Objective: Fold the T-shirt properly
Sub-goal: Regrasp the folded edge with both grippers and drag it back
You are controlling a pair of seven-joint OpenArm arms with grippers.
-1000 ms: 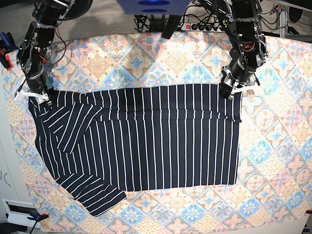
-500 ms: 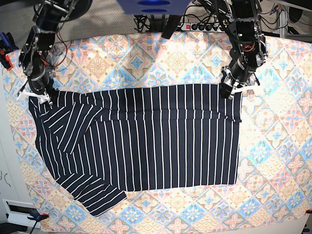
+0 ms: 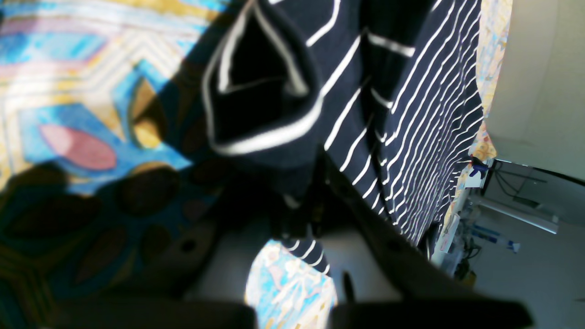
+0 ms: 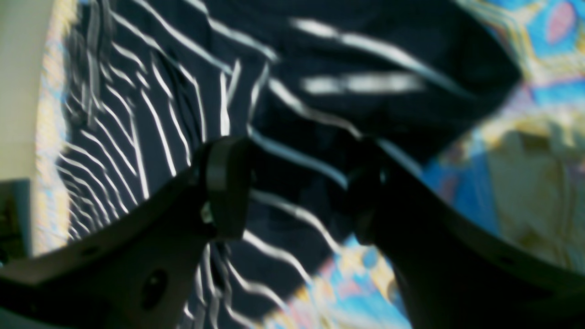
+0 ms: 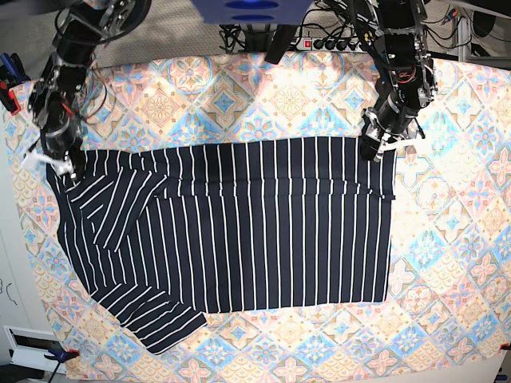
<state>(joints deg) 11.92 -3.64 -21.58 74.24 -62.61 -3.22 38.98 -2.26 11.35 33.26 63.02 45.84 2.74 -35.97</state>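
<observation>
The scene is viewed from overhead by the base camera, the whole T-shirt (image 5: 231, 227) and tablecloth (image 5: 447, 263) being taken in. Each wrist view is taken close, between gripper fingers, blurred. Striped fabric and patterned cloth are shared by all three.

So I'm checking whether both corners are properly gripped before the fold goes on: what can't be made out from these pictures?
- Left gripper, base view: its own body hides where it pinches the T-shirt.
- Left wrist view: blurred close up; the pinch point lies in shadow.
- Right gripper, right wrist view: jaws apart over the fabric, but blur hides whether they touch it.
- Base view: the right gripper is too small to judge.
- T-shirt's collar: folded under, unseen.
</observation>
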